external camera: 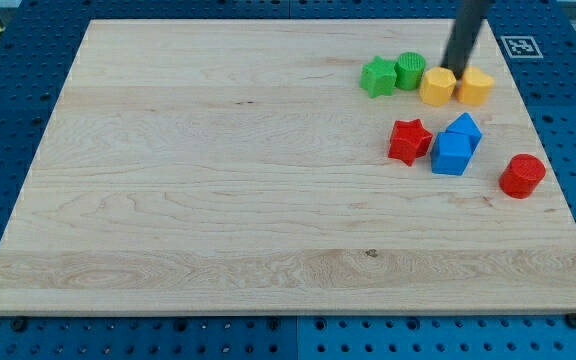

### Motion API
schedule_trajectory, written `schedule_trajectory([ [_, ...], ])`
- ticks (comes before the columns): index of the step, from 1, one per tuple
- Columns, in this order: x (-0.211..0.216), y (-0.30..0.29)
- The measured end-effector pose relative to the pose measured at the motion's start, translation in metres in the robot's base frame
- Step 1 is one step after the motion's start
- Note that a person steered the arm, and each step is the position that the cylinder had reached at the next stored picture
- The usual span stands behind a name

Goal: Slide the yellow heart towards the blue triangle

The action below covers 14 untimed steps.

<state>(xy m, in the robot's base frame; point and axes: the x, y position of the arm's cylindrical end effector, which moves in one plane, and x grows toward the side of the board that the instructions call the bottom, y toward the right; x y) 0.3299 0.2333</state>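
Pale, grained wooden counter (218,200) on a blue perforated base. My tip (456,68), a bare rod with no claw, stands between two matte yellow blocks: a yellow hexagon-like block (437,87) and the yellow heart (475,87). The blue triangle (465,128) lies below, touching a blue cube (451,154)

Wooden board (218,180) – green (377,77), yellow (437,87), red (409,140), blue blocks (451,154) at view's upper right.
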Motion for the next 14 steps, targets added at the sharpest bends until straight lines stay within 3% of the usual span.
schedule_trajectory([
  [1,0.016,0.025],
  [3,-0.035,0.011],
  [4,-0.018,0.042],
  [6,0.060,0.050],
  [8,0.026,0.046],
  [9,0.047,0.046],
  [11,0.035,0.074],
  [13,0.086,0.072],
  [14,0.090,0.034],
])
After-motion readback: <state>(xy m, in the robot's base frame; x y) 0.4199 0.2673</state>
